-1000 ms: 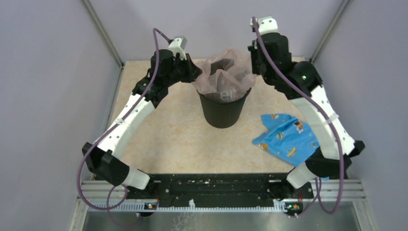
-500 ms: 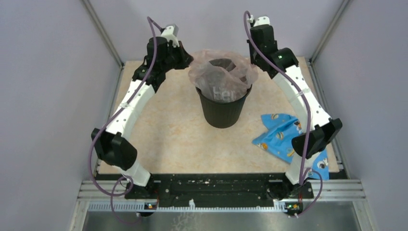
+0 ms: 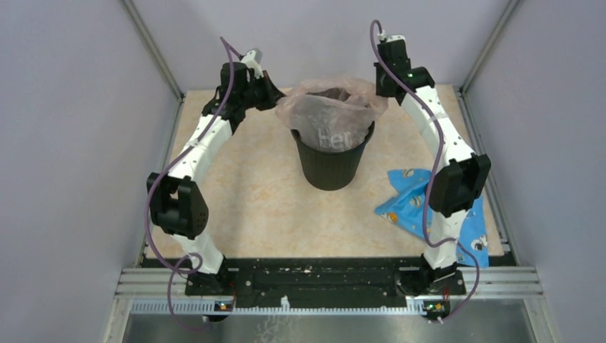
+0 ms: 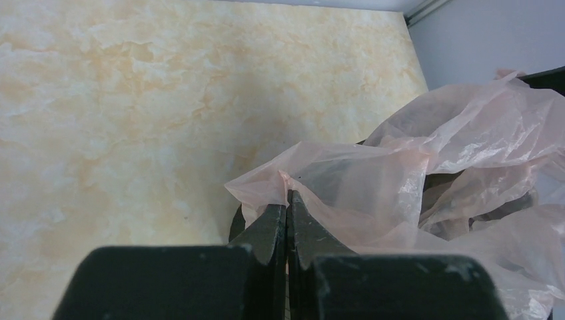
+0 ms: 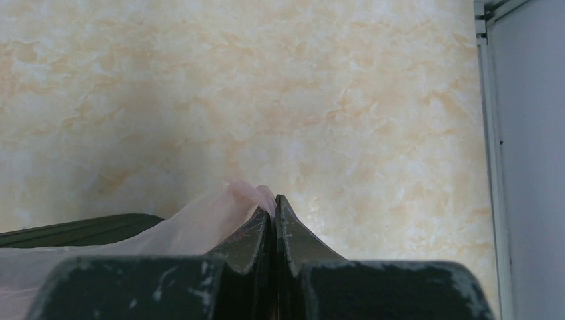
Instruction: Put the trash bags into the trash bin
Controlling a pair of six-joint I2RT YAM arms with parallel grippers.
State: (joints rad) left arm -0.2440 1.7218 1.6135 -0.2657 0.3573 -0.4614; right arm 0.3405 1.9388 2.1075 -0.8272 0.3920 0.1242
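Observation:
A round black trash bin point(image 3: 330, 161) stands at the middle back of the table. A crinkly pale-pink trash bag point(image 3: 330, 107) hangs into it, its mouth stretched wide above the rim. My left gripper point(image 3: 280, 98) is shut on the bag's left edge, and the film point(image 4: 346, 180) bunches at the closed tips point(image 4: 288, 200) beside the bin's rim point(image 4: 234, 227). My right gripper point(image 3: 381, 91) is shut on the right edge. In the right wrist view a fold of bag point(image 5: 220, 213) is pinched at the tips point(image 5: 274, 205), with the bin rim point(image 5: 80, 227) below left.
A blue patterned cloth point(image 3: 421, 207) lies on the table at the right, partly under the right arm. Grey walls close in the table on three sides, with a wall rail point(image 5: 490, 133) close to the right gripper.
Both grippers have moved down, pulling the bag's mouth wider and flatter. Both arms have stretched out, elbows lower and farther back.

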